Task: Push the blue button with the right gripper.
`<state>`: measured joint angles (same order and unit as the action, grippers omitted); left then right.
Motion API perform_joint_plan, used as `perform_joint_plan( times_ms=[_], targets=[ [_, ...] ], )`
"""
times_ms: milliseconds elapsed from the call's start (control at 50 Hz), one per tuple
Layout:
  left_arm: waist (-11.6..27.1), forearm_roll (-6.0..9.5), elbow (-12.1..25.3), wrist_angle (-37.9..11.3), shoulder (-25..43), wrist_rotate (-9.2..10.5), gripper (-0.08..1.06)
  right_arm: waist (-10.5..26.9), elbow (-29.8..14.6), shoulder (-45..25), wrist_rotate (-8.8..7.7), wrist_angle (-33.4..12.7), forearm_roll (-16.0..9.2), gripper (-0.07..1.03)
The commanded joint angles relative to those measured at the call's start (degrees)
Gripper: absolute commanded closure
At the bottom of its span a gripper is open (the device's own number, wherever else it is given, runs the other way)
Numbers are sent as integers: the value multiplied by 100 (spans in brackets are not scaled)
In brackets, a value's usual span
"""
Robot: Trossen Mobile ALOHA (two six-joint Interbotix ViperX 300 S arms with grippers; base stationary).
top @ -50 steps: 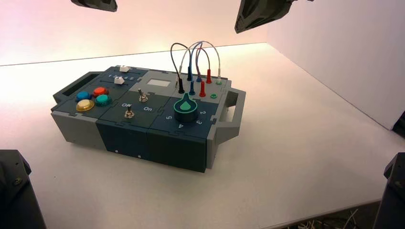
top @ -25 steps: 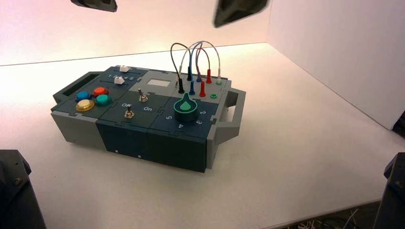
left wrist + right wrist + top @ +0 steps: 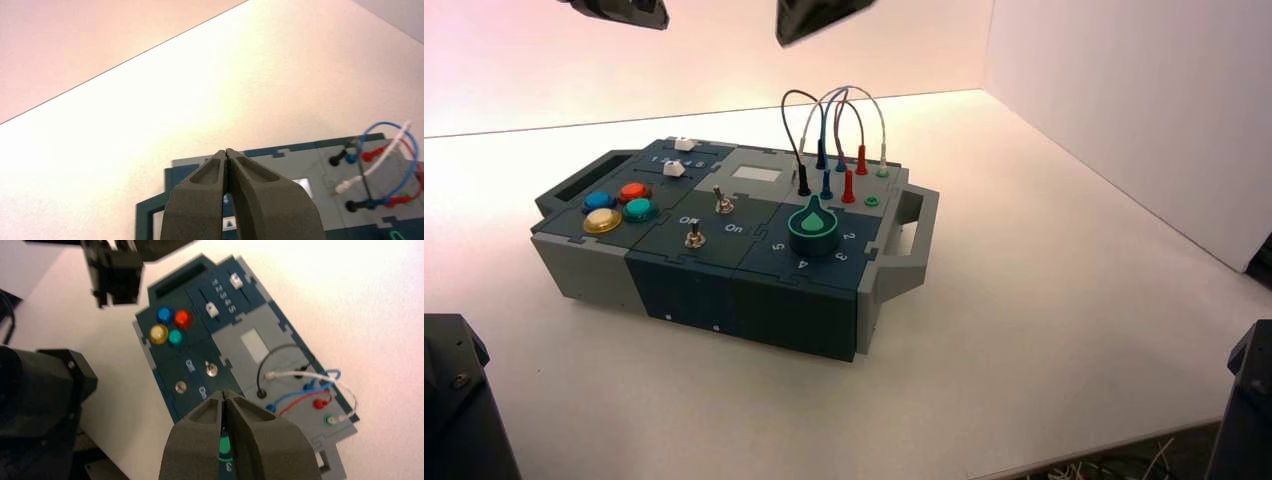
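Note:
The blue button (image 3: 598,200) sits at the box's left end beside an orange-red button (image 3: 634,190), a yellow button (image 3: 602,221) and a teal button (image 3: 638,209). It also shows in the right wrist view (image 3: 164,315). My right gripper (image 3: 224,394) is shut and empty, high above the box's middle; in the high view only its dark body (image 3: 816,17) shows at the top edge. My left gripper (image 3: 227,151) is shut and empty, raised above the box's far side; its body (image 3: 619,10) shows at the top left.
The box (image 3: 724,290) stands turned on a white table. It bears two white sliders (image 3: 675,168), two toggle switches (image 3: 721,204), a green knob (image 3: 813,226) and looped wires (image 3: 834,130). A white wall (image 3: 1144,110) stands at the right.
My right gripper has moved left along the top of the high view, from right of the wires toward the box's middle. The left arm and the box have not moved.

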<state>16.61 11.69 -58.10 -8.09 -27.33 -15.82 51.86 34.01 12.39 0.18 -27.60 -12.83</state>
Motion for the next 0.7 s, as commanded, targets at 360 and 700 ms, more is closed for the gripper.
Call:
perform_joint_plan(
  times_ms=[360,700],
  targets=[
    [-571,-9,79,-114,-141,-9,100,281,-519,-141,-53,26,-9,98],
    [-1257,9,-88,-141,-738,18,101,360,-888,-765,-281,26,-18,98]
  ],
)
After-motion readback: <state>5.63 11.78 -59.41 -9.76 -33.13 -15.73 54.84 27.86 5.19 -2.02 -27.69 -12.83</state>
